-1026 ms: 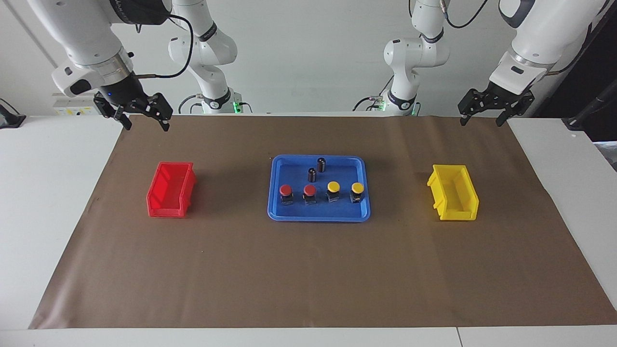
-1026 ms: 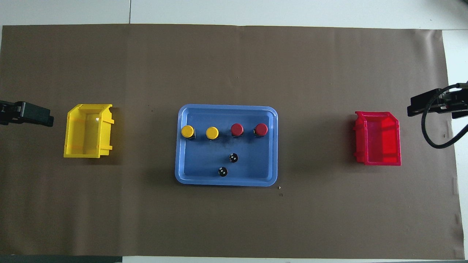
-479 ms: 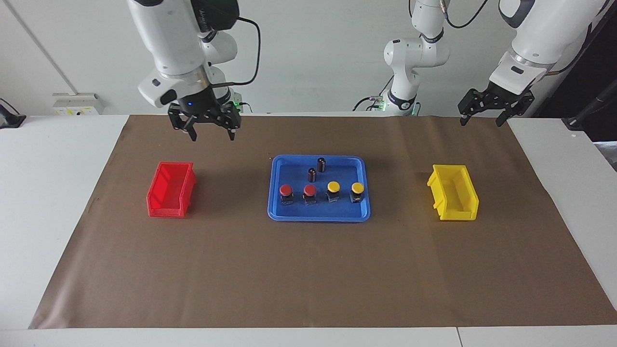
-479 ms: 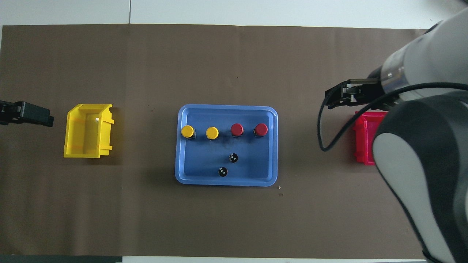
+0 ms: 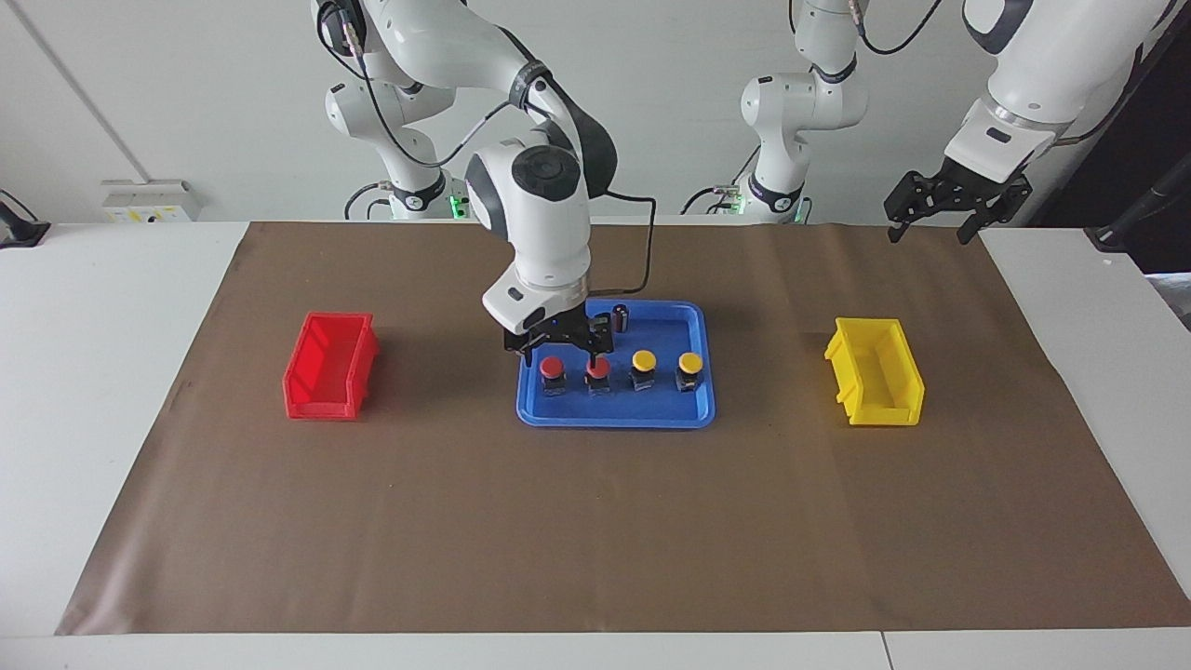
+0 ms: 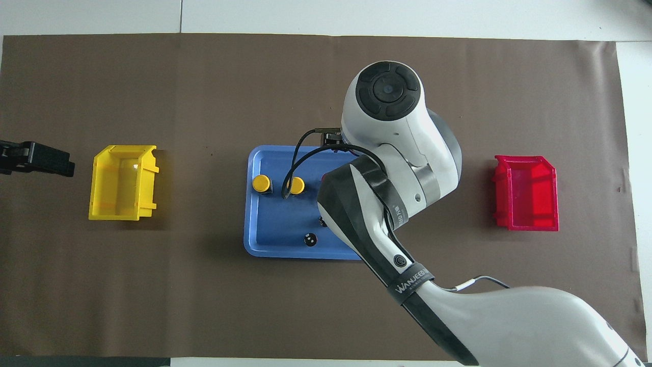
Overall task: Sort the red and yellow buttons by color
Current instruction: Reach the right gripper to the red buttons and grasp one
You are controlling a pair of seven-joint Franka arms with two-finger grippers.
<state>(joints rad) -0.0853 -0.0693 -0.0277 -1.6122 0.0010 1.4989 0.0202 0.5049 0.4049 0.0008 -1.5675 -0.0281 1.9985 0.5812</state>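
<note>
Four buttons stand in a row in the blue tray, the spread-fingered right gripper high over the red pair, while the left gripper, fingers apart, waits near the yellow bin.

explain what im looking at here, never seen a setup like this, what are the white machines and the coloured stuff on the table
These are two white robot arms, each ending in a two-finger gripper. One picture looks at them from across the table; the other looks down from above them.

On the brown mat sits a blue tray holding two red buttons, two yellow buttons and two dark cylinders. A red bin stands toward the right arm's end, a yellow bin toward the left arm's.

The right gripper is over the red buttons, fingers open, holding nothing. The left gripper waits at the table's edge, open and empty.
</note>
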